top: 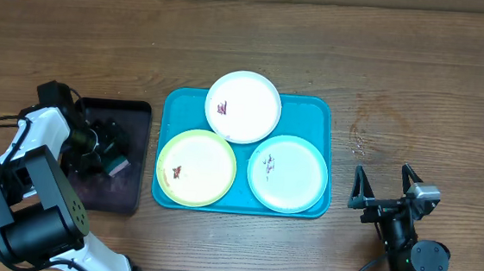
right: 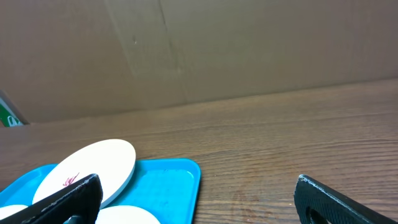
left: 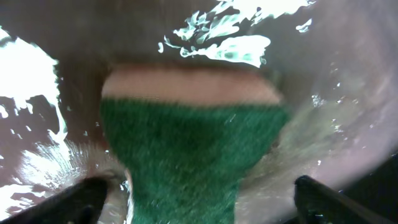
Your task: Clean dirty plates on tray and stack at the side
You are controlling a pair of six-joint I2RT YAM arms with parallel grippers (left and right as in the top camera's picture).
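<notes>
Centrally on the wooden bench (top: 420,72) lies the turquoise tray (top: 317,115), carrying all three plates unstacked. The white plate (top: 249,101) sits at the top, overhanging the tray's upper rim, with a red smear. The yellow-green rimmed plate (top: 201,163) is at the lower left, also red-smeared. The pale blue rimmed plate (top: 295,179) is at the lower right, with a dark mark.

At the left of the frame the left tool (top: 111,155) reaches into the black tray (top: 126,118). Its wrist camera shows the fingers spread wide either side of a green sponge (left: 186,155) on the tray's wet floor (left: 348,93), the right finger (left: 329,202) clear of it.

At the lower right the right tool (top: 382,169) stands over bare bench beside the turquoise tray, fingers wide apart and holding nothing.
</notes>
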